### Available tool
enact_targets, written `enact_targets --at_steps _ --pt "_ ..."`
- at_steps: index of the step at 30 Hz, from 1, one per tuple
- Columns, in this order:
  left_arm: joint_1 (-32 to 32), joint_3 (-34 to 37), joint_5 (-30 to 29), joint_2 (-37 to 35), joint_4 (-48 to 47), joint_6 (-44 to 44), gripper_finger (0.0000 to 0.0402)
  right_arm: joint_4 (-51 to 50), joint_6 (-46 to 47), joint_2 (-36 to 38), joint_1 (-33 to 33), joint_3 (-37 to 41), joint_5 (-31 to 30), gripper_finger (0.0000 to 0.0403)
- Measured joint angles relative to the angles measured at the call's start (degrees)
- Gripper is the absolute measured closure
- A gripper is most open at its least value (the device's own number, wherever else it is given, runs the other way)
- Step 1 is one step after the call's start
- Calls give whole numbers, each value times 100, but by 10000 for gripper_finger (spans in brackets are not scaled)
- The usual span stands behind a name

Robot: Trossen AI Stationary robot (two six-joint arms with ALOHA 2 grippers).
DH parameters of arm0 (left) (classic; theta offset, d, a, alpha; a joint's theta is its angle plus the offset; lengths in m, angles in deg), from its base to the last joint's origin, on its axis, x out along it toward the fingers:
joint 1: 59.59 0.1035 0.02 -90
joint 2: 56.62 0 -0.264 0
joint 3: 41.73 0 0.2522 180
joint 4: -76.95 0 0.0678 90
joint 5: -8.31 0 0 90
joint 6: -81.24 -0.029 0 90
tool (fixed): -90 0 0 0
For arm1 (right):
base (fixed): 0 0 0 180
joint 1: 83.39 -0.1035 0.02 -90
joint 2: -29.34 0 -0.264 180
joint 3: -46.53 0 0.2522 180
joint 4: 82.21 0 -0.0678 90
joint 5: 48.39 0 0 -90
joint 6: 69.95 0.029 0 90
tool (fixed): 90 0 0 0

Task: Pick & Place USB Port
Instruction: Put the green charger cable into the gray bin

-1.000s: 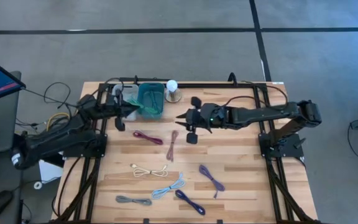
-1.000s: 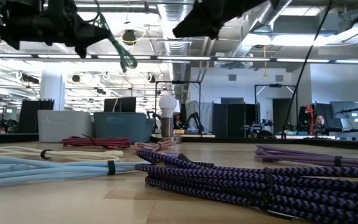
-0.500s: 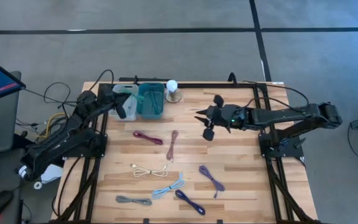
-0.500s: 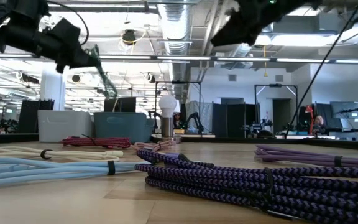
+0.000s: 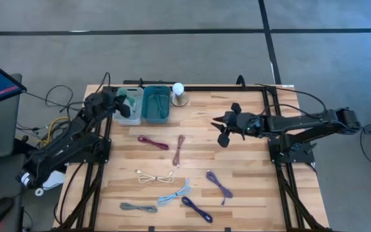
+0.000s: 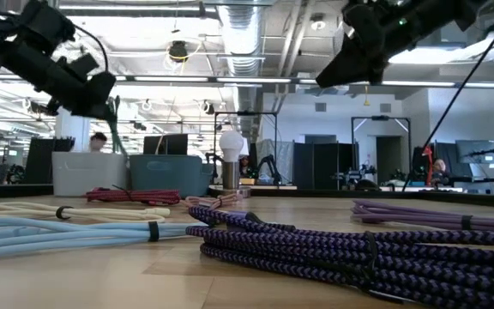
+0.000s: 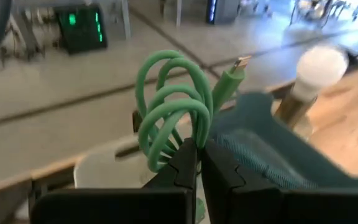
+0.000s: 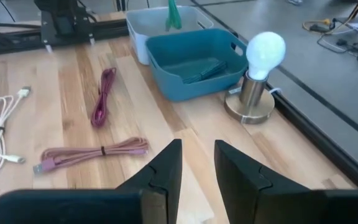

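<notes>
USB cables on the table (image 5: 250, 187) number seven in the high view: one magenta cable (image 5: 153, 142), one pink cable (image 5: 179, 149), one white cable (image 5: 155, 177), one light blue cable (image 5: 174, 193), one grey cable (image 5: 138, 207) and two purple cables, one (image 5: 218, 185) at lower right of centre and one darker (image 5: 196, 209) near the bottom edge. An eighth, the green cable (image 7: 176, 109), is held off the table. It is a mint-green cord wound in several loops, with a green plug housing and a metal connector tip.

The left gripper (image 7: 197, 155) has its fingers pressed together, pinching the green cable at the base of its loops. In the high view, this gripper (image 5: 122, 106) sits at the upper left of the frame, over the white bin (image 5: 131, 105).

Two bins stand side by side: the white bin and one teal bin (image 5: 156, 103). One lamp (image 5: 179, 93) with a white bulb stands just right of the teal bin.

The right gripper (image 5: 224, 125) hovers right of centre with its fingers spread, holding nothing.
</notes>
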Motion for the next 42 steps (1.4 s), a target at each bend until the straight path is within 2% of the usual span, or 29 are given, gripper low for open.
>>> enact_targets --at_steps 6,15,20,28,42 --pt "-2 0 -3 448 -333 386 394 15 9 -68 0 -2 -2 316" --pt "0 -20 -182 1306 -234 564 394 24 9 -61 0 -2 -20 316" --pt "0 -17 -194 1489 -157 562 389 24 9 -61 1 -2 -20 316" --pt "-7 -2 -157 1484 338 553 345 22 9 -59 2 -4 -1 316" --pt "-4 0 -195 1482 436 555 254 2 -20 -59 2 -4 26 316"
